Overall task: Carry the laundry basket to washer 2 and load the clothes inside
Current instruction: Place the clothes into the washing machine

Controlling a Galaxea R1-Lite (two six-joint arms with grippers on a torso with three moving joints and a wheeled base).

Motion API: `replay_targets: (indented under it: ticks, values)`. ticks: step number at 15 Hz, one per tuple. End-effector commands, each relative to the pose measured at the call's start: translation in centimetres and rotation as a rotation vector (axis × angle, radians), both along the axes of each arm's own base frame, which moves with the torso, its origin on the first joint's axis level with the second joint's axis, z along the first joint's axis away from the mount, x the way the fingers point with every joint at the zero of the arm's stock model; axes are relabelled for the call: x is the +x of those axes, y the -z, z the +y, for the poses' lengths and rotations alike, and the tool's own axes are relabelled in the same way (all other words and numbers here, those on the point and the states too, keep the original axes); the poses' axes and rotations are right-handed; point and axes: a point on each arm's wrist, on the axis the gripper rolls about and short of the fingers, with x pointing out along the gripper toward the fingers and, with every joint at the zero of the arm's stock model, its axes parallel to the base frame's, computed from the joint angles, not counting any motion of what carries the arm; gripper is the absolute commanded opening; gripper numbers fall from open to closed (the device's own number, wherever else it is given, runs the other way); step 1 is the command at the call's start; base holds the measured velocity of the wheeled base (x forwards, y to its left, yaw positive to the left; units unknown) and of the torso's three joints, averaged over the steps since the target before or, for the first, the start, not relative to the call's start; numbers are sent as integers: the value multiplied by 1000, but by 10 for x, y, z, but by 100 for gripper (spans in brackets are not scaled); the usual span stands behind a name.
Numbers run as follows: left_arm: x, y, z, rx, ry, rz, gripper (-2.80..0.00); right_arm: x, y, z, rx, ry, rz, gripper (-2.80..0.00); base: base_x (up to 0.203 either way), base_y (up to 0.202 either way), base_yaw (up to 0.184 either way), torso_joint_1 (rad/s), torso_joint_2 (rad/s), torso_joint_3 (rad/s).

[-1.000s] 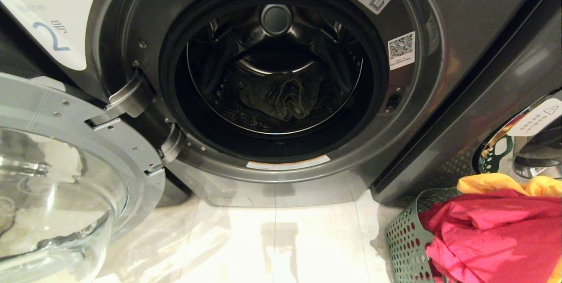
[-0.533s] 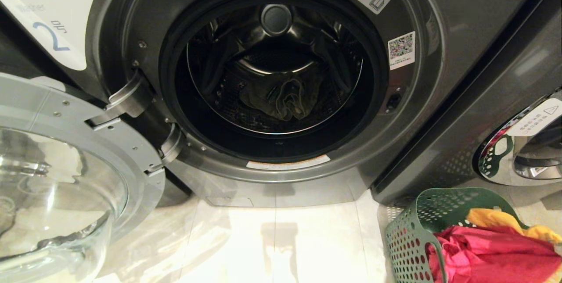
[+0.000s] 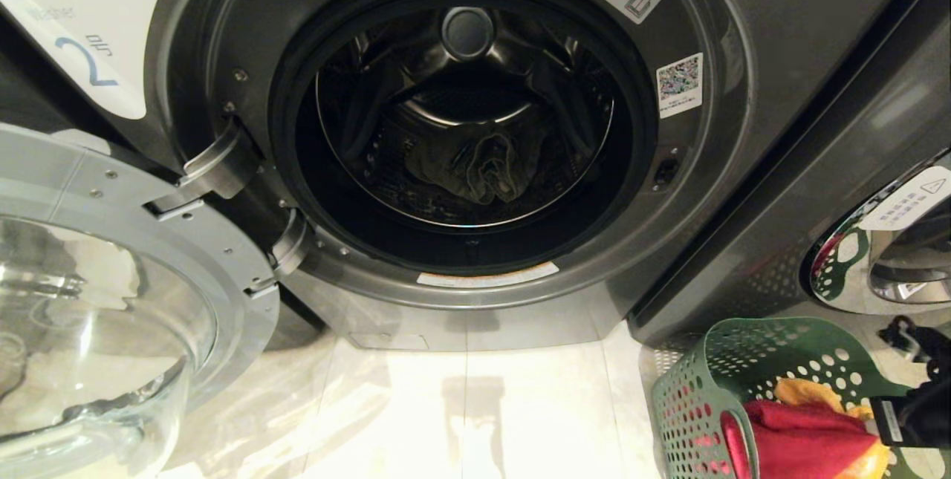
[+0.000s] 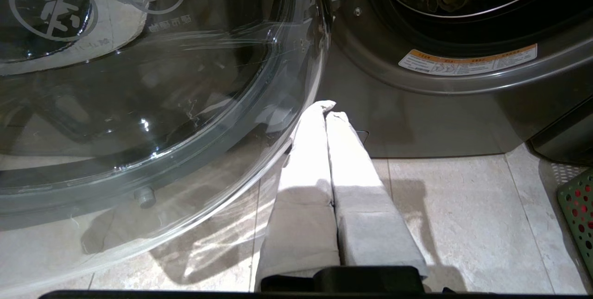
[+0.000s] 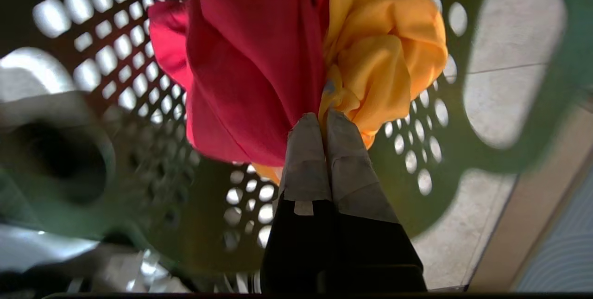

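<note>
Red garment (image 5: pixel 250 72) hides where right gripper (image 5: pixel 324 120) fingers clamp.

Washer 2 (image 3: pixel 743 11) is seen open – a grey-green garment (image 3: pixel 475 167) inside; red (image 3: pixel 802 442) and yellow (image 3: pixel 806 392) clothes lie in the green laundry basket (image 3: pixel 691 397).

Laundry basket (image 3: pixel 713 390) right of washer 2 (image 3: pixel 475 293) (one garment (image 3: pixel 475 167) inside drum)

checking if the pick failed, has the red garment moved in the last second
Yes. The red garment has dropped toward the picture's bottom edge, deeper into the basket; the basket's far wall now shows above it, while the washer has kept its place.
</note>
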Motion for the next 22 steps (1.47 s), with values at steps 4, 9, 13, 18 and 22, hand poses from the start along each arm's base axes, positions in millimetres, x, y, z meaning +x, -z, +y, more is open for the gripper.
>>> replay_targets:
  ticks: [4, 9, 13, 18, 22]
  values:
    - [3, 11, 0, -1, 0, 41, -280, 75, 115, -39, 63, -35, 148, -280, 0, 0, 0, 0, 0, 0]
    - [3, 11, 0, -1, 0, 41, -280, 106, 184, -28, 76, -155, 221, -280, 0, 0, 0, 0, 0, 0]
    - [3, 11, 0, -1, 0, 41, -280, 134, 199, -3, 58, -237, 199, 0, 0, 0, 0, 0, 0, 0]
    - [3, 11, 0, 0, -1, 41, -280, 135, 166, -9, -1, -197, 161, 0, 0, 0, 0, 0, 0, 0]
    - [3, 11, 0, 0, -1, 41, -280, 123, 129, -14, -30, -169, 122, 0, 0, 0, 0, 0, 0, 0]
